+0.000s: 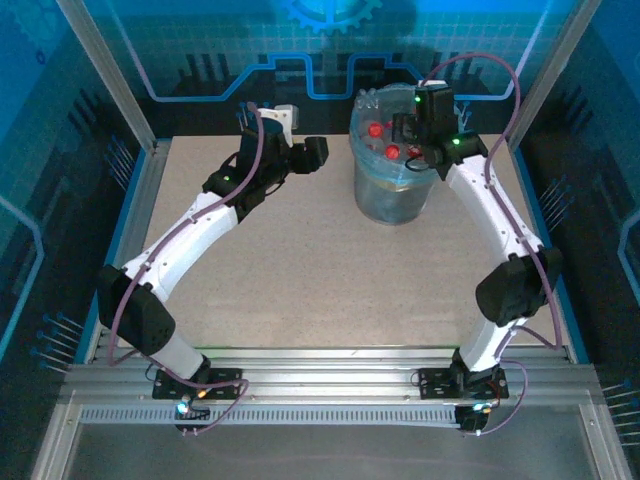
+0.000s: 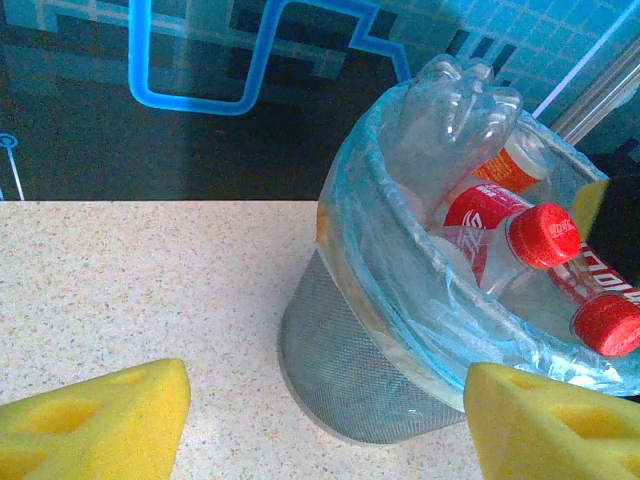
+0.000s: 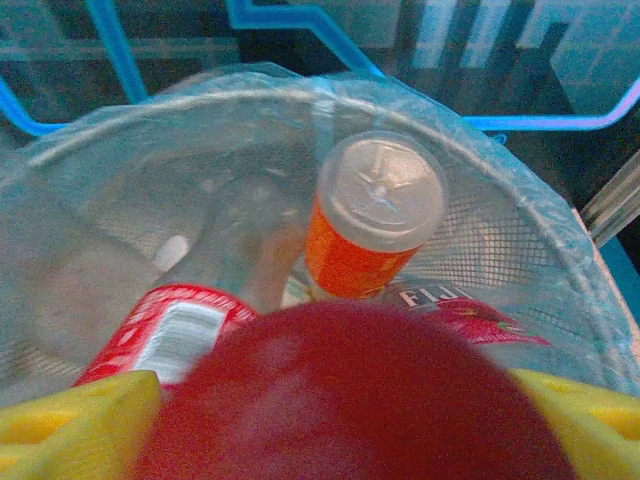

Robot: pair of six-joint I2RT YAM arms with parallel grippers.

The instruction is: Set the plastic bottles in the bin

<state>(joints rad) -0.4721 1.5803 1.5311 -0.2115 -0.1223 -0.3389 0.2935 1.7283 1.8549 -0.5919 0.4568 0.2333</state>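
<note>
Red bottle cap (image 3: 350, 395) between the right gripper's (image 3: 336, 425) spread yellow pads (image 3: 70, 425), above the bin (image 3: 540, 230).

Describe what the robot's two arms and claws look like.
The left arm and right arm are slim white tubes linked by chunky black joints, with purple cables looping alongside. Small green lights glow near the right wrist. The left claw and right claw each have two fingers faced with wedge-shaped yellow foam pads.
</note>
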